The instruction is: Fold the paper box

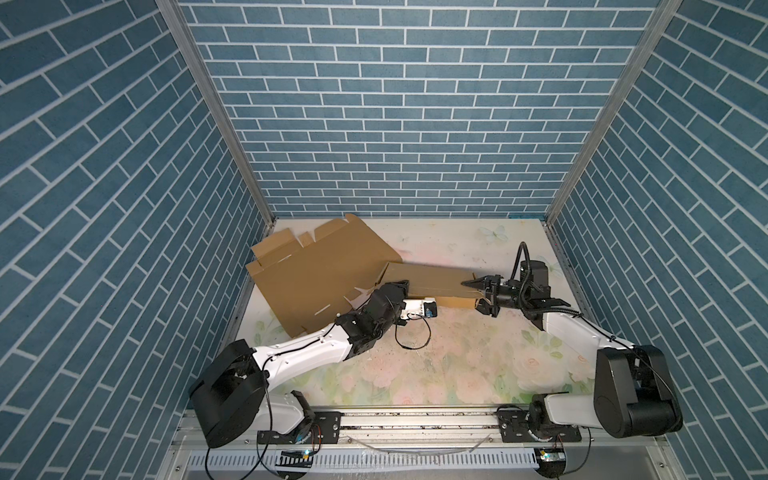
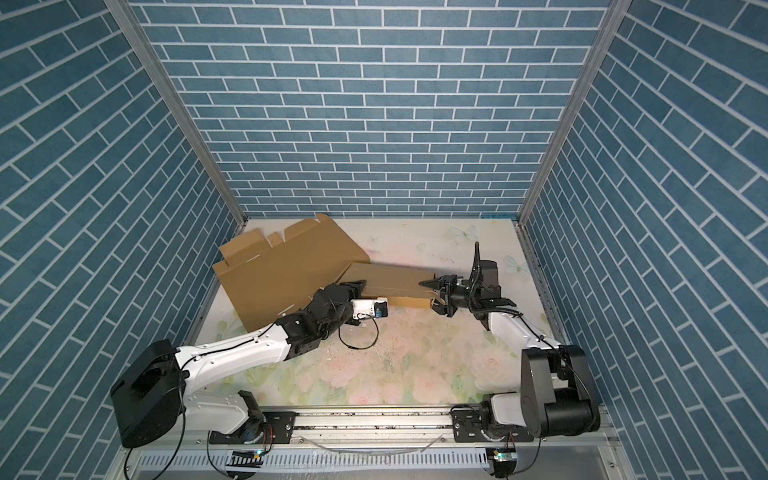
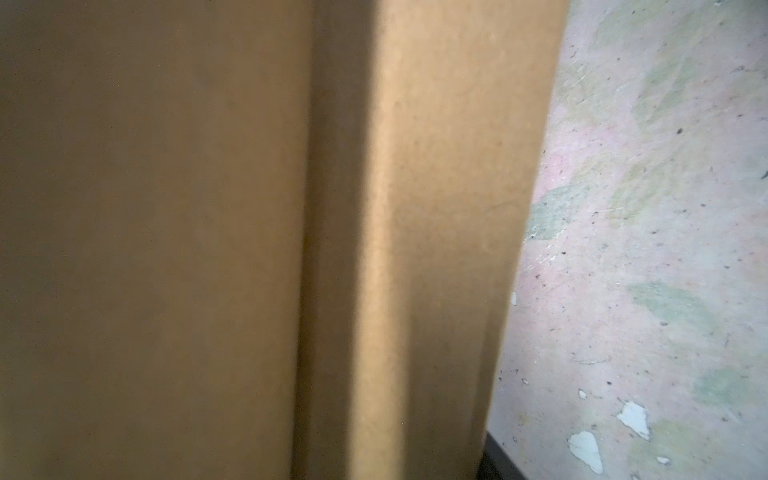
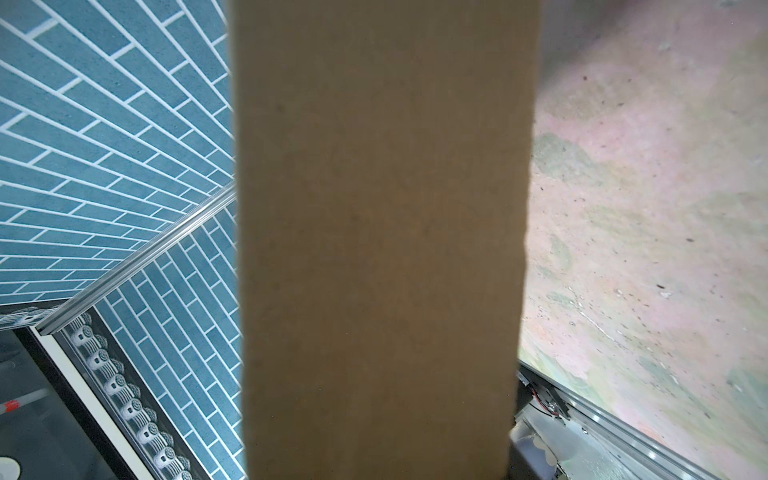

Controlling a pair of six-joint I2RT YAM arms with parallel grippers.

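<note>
Blue brick-pattern walls [image 1: 395,104] hem in a floral table [image 1: 436,353], and a flat brown cardboard sheet sprawls across its back left, with its notched flaps close to the left wall. The paper box, separate and partly folded, is a long ridge running rightward, and both arms are on it. The left gripper [image 1: 401,286] noses into the ridge's near end, its fingertips hidden against the board, so I can't tell how wide it stands. The right gripper [image 1: 473,296] straddles the far end, one finger over the top and one on the near side; whether it actually pinches I can't tell. Cardboard swamps both wrist views, blocking any sight of the fingers. A black cable [image 1: 411,338] loops loose onto the table beneath the left wrist, and the metal rail [image 1: 415,419] runs along the front.
</note>
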